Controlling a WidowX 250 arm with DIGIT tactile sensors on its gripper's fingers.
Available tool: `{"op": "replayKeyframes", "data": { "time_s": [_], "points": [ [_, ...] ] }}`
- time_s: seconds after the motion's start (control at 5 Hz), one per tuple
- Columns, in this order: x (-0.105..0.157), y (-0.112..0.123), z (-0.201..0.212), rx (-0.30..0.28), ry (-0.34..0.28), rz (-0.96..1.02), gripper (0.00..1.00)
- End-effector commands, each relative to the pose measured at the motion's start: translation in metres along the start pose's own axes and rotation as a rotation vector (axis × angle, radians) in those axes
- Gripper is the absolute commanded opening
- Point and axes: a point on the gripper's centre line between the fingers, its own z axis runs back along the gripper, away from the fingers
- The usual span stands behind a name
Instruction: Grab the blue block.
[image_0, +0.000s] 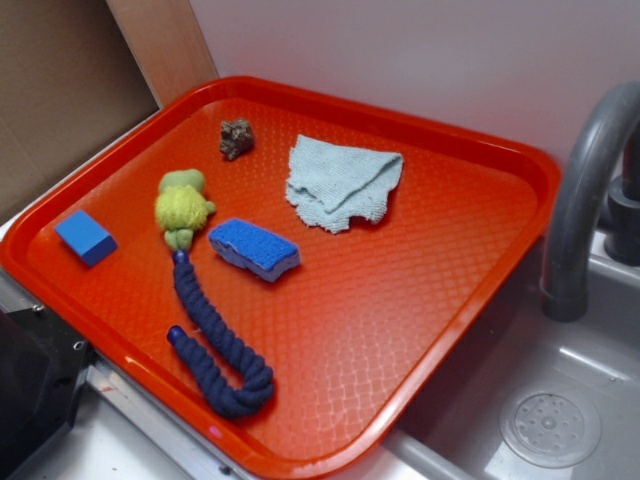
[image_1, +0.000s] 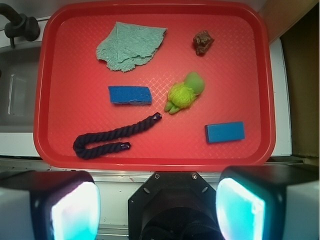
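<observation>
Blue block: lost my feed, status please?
Gripper open, above the tray's near edge. Blue block untouched, lying flat. Nothing blocking it.

A plain pale wall rises behind the scene, with a brown cardboard panel and a strip of light wood leaning at its left end. To the right sits a grey sink with a round drain and 1 curved grey tap. Soft, even light falls everywhere, casting faint shadows.
</observation>
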Motion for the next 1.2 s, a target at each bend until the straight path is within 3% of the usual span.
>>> {"op": "replayKeyframes", "data": {
  "time_s": [0.0,0.2,0.4,0.8,1.0],
  "points": [
    [0.000,0.000,0.000,0.000,0.000,0.000,1.00],
    [0.008,0.022,-0.023,-0.013,-0.038,0.251,1.00],
    [0.024,0.039,-0.056,0.098,-0.005,0.490,1.00],
    [0.012,0.071,-0.110,0.143,0.022,0.988,1.00],
    [0.001,0.088,-0.140,0.149,0.013,1.087,1.00]
  ]
}}
